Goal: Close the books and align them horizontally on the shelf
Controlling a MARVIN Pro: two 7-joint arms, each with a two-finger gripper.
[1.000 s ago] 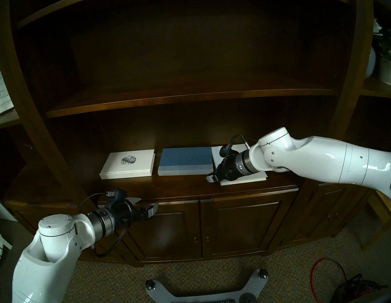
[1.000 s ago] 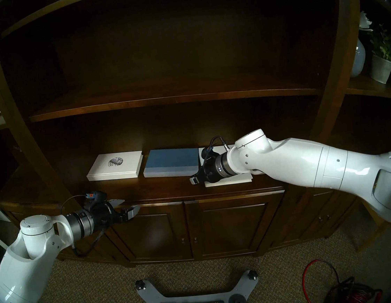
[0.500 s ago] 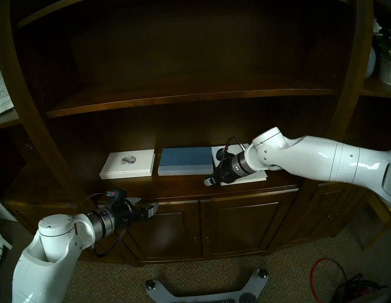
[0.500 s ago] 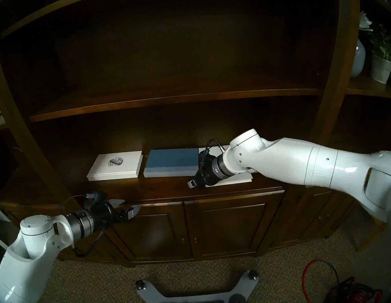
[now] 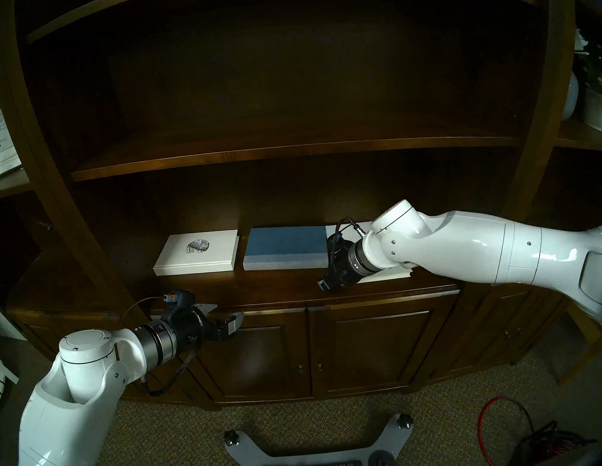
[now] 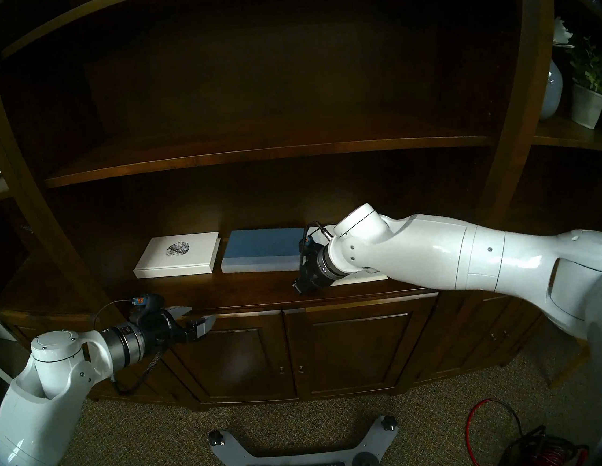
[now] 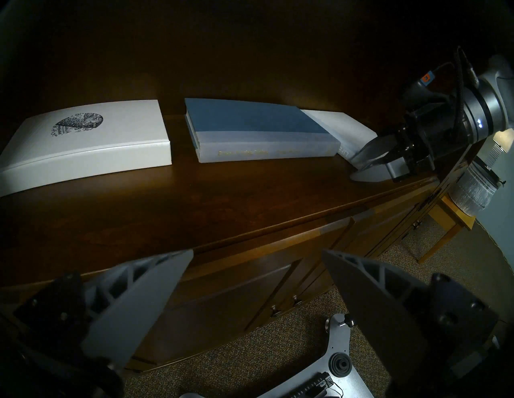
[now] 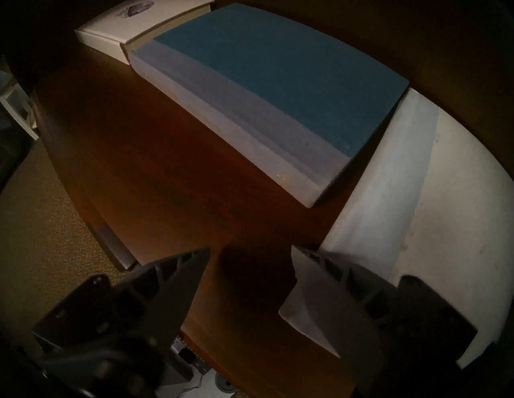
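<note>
The jaws of the right gripper [image 8: 250, 278] stand parted and grasp nothing: in the right wrist view one finger lies over the near left corner of the plain white book [image 8: 417, 194], the other over bare wood, though whether the finger touches the cover I cannot tell. That placement looks deliberate, since this book [image 5: 386, 275] sits askew and further forward than its neighbours, so a finger set at its corner could nudge it back into line (a judgement, not something seen). The right gripper [image 5: 326, 284] points mostly downward, tilted to the left, its arm reaching in from the right, low over the shelf [image 5: 279, 285], forearm nearly level and wrist bent toward the book's front corner. The jaws of the left gripper [image 7: 257, 278] are also released and empty; the left gripper [image 5: 227, 319] hangs just in front of the shelf's edge, before the cabinet doors [image 5: 379, 341], apart from every book, probably parked out of the way. All three books lie closed and flat on the shelf: the white book with the dark emblem [image 5: 197, 253] on the left, the blue book [image 5: 286, 251] just beside it in the middle, both squarely side by side, and the plain white one very near the blue book's right end, tilted out of the row.
</note>
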